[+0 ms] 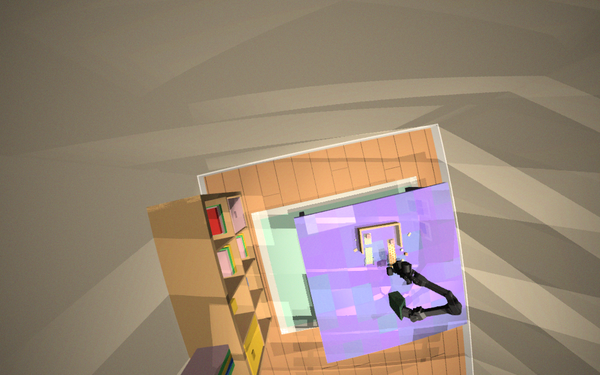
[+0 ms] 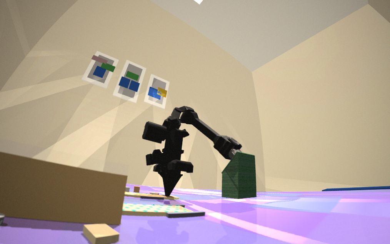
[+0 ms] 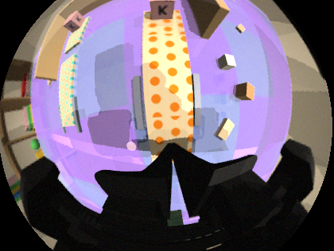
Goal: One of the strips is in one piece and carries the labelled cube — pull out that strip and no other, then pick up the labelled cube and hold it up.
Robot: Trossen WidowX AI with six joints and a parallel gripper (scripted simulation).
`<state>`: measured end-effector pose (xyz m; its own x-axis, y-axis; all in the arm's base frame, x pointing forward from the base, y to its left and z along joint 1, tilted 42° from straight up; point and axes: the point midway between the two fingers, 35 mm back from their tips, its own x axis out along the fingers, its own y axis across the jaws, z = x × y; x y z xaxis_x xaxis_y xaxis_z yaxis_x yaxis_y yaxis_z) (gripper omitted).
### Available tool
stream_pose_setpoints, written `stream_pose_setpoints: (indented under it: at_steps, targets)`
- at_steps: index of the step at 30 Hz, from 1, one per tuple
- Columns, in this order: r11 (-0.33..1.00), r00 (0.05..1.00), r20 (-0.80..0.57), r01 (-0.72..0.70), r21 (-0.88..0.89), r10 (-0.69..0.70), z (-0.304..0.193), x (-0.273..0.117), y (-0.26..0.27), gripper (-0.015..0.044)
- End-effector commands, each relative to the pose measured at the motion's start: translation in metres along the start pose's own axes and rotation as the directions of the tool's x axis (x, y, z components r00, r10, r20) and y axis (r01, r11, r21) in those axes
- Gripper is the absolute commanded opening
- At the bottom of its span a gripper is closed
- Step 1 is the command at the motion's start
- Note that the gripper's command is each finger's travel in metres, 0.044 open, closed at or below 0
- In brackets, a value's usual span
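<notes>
Gripper (image 1: 394, 266) (image 2: 167, 194) (image 3: 170, 145): fully closed, holding nothing, at the orange strip's (image 1: 391, 252) (image 2: 137, 195) (image 3: 172, 95) near end. Pull: apparently partial. Cube (image 1: 391, 241) (image 3: 162, 9), top centre of the wrist view: not lifted.

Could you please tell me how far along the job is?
The orange-dotted strip pokes past the dark guide bars, so it seems partly out. Pulling looks in hand: the shut, empty jaws are at its near end. The K cube sits at its far end, lifting left to do.
</notes>
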<state>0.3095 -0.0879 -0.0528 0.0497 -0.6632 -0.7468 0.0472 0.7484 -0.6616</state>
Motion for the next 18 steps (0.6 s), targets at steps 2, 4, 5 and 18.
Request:
stream_pose_setpoints:
  at_steps: [2, 4, 5, 18]
  targets:
    - [1.000, 1.000, -0.022, 0.003, -0.008, -0.003, -0.016, 0.004, 0.001, 0.0000]
    - [1.000, 1.000, -0.022, 0.003, -0.008, -0.003, -0.019, 0.004, 0.001, 0.0000]
    - [1.000, 1.000, -0.022, 0.003, -0.008, -0.003, -0.021, 0.004, 0.001, 0.0000]
    - [1.000, 1.000, -0.023, 0.003, -0.009, -0.003, -0.040, 0.003, 0.001, 0.0000]
